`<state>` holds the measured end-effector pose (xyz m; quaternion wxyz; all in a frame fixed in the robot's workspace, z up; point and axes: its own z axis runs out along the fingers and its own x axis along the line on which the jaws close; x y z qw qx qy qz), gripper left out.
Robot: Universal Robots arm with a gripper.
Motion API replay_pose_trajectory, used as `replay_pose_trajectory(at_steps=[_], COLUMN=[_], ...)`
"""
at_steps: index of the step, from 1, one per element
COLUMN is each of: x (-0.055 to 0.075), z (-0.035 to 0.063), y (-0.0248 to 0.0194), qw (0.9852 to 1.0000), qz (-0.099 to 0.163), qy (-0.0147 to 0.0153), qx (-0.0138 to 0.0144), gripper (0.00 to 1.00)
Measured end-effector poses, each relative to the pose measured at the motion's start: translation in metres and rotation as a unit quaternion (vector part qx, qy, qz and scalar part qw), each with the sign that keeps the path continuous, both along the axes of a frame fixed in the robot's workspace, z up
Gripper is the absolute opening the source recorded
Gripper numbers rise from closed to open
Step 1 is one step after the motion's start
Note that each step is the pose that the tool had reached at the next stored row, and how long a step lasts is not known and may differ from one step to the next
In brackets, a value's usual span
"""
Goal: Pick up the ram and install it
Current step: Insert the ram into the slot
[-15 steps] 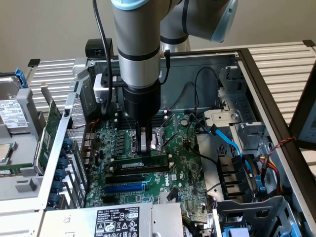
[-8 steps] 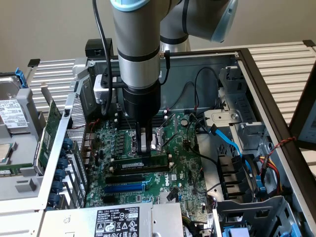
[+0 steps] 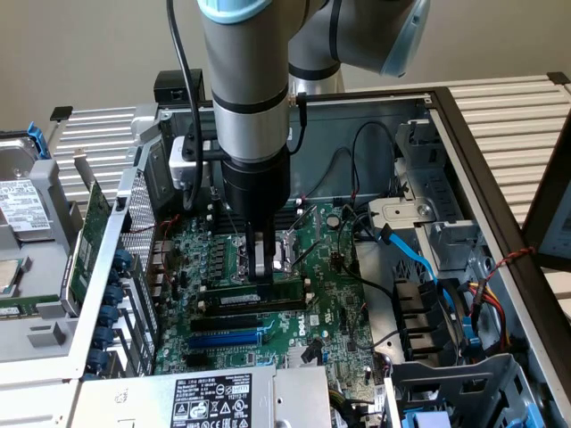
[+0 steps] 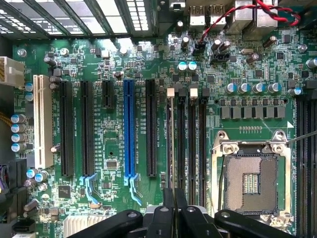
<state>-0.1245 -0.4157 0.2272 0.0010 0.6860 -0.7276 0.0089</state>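
Note:
The ram [image 3: 268, 292] is a thin green stick with a white label, standing on edge along a black memory slot on the motherboard [image 3: 326, 303]. My gripper [image 3: 261, 270] comes straight down onto its top edge, fingers shut on it. In the wrist view the ram [image 4: 171, 144] appears edge-on as a narrow strip running along the outermost of the black memory slots [image 4: 191, 139], and the gripper [image 4: 174, 201] pinches it near the middle. Whether the stick is fully seated in the slot I cannot tell.
The open CPU socket [image 4: 250, 181] lies right beside the memory slots. Long black slots and a blue slot [image 4: 129, 129] lie on the other side. A blue cable [image 3: 412, 259] and drive bays fill the exterior view's right; a green expansion card [image 3: 89, 236] stands at its left.

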Motion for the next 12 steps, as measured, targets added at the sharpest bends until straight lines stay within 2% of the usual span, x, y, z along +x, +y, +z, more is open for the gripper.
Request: replay_pose_trajectory(at_steps=[4, 5, 12], x=[0.0001, 0.0001, -0.0002], z=[0.0000, 0.0001, 0.0086], y=[-0.0006, -0.0006, -0.0009], qw=[1.0000, 1.0000, 1.0000], qz=[0.000, 0.000, 0.000], qy=[-0.0002, -0.0002, -0.0002], qx=[0.0001, 0.0001, 0.0001], gripper=[0.14, 0.20, 0.20])
